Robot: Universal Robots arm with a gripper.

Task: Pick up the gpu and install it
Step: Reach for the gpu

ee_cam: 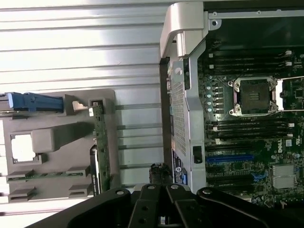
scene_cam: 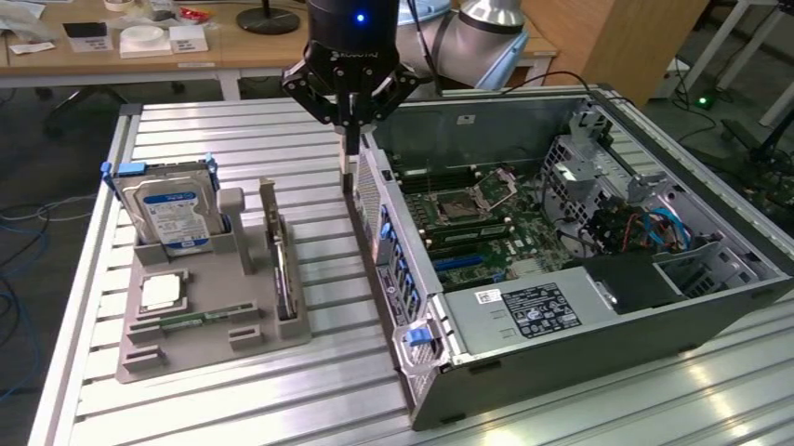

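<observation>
**Shut end effector between tray and case; gpu in its slot**

The end effector (scene_cam: 350, 165) hangs with its jaws pressed together and empty, over the tabletop (scene_cam: 316, 372) strip between the tray (scene_cam: 199, 346) and the open case (scene_cam: 559, 358). The tray lies toward the tabletop's edge at the exterior view's left. The gpu (scene_cam: 283, 269) stands on edge in the tray's slot on the side nearer the case, apart from the end effector.

Hazards, as judged:
- The end effector is near the case wall, so a sideways move could strike it.
- Descending shut over the gpu, it would hit the card's top edge.
- An off-centre grasp could tilt the thin board and jam it.
</observation>
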